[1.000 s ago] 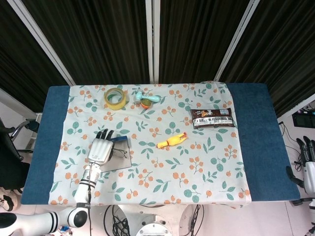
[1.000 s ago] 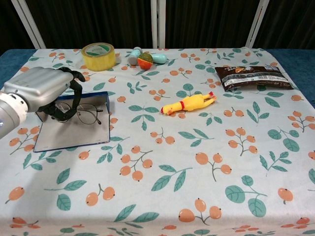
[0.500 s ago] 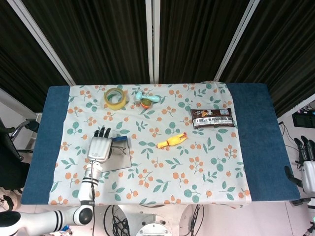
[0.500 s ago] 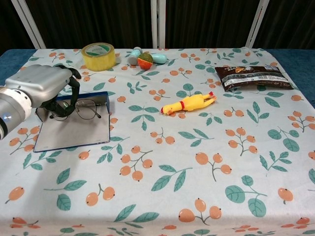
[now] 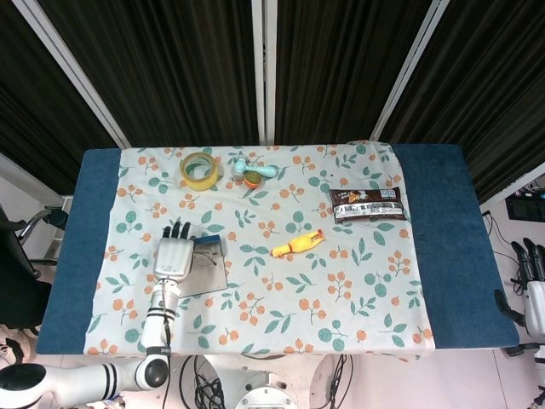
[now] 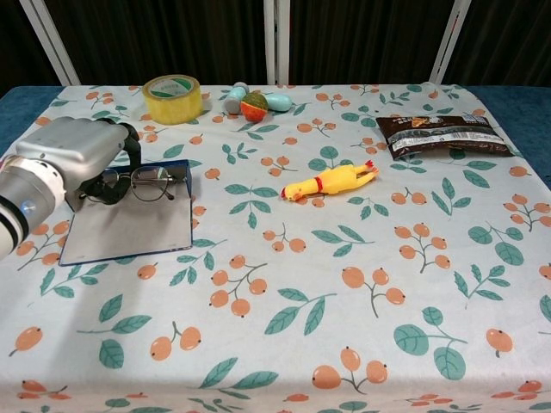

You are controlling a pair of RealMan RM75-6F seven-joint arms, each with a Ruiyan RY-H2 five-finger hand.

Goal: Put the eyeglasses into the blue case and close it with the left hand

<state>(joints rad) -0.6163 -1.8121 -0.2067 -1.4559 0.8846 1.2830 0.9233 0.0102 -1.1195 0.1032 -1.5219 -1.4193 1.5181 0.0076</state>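
Note:
The blue case [image 6: 175,171] lies open at the table's left, its grey lid [image 6: 129,231] flat toward the front. My left hand [image 6: 72,158] hovers over the case's left end, fingers curled around one side of the thin dark-framed eyeglasses [image 6: 146,184]. The glasses are held level over the blue back half of the case. In the head view the left hand [image 5: 173,255] covers only the left part of the case [image 5: 209,266], and the glasses are barely visible. My right hand [image 5: 534,288] hangs off the table at the far right, holding nothing, fingers apart.
A yellow tape roll [image 6: 173,97] and a teal-and-orange toy [image 6: 254,103] sit at the back. A yellow rubber chicken [image 6: 330,181] lies mid-table. A dark snack pack [image 6: 441,135] is at the back right. The floral cloth [image 6: 344,301] covers the table.
My left hand has carried the eyeglasses a little toward the far side, from above the grey lid to above the blue half of the case. The right hand has barely moved.

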